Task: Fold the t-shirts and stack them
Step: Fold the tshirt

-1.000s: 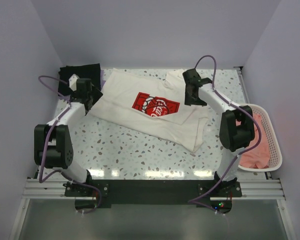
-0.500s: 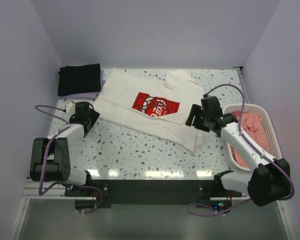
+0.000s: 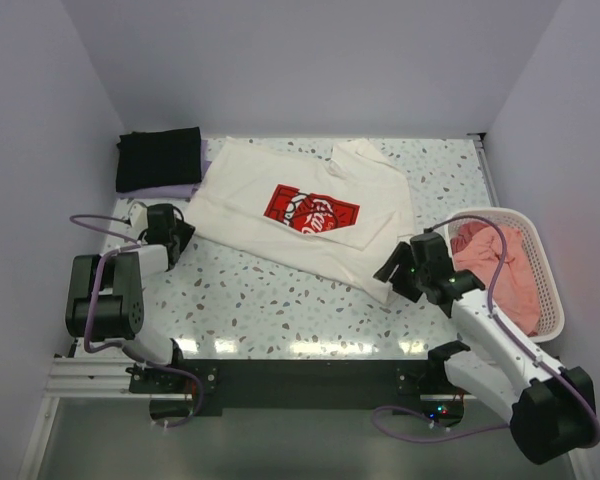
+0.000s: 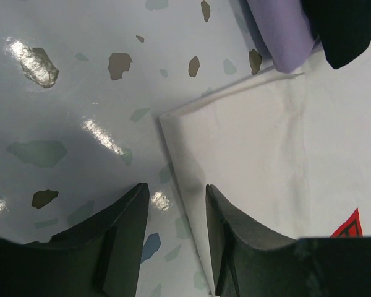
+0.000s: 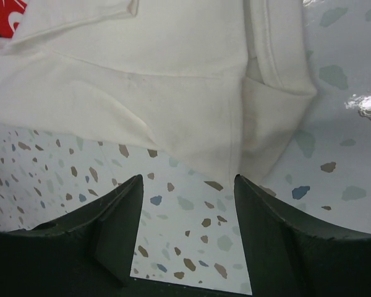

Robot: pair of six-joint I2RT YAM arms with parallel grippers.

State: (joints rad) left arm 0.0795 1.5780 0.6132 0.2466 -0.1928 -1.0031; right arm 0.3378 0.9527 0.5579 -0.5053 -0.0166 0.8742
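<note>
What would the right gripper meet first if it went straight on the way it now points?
Probably the near edge of the cream-white t-shirt, just beyond a strip of bare table; depth is unclear.

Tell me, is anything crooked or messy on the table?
Yes. The white tee lies slanted across the table, and its near right corner is doubled over. A pink tee sits crumpled in the basket. Nothing looks spilled or broken.
</note>
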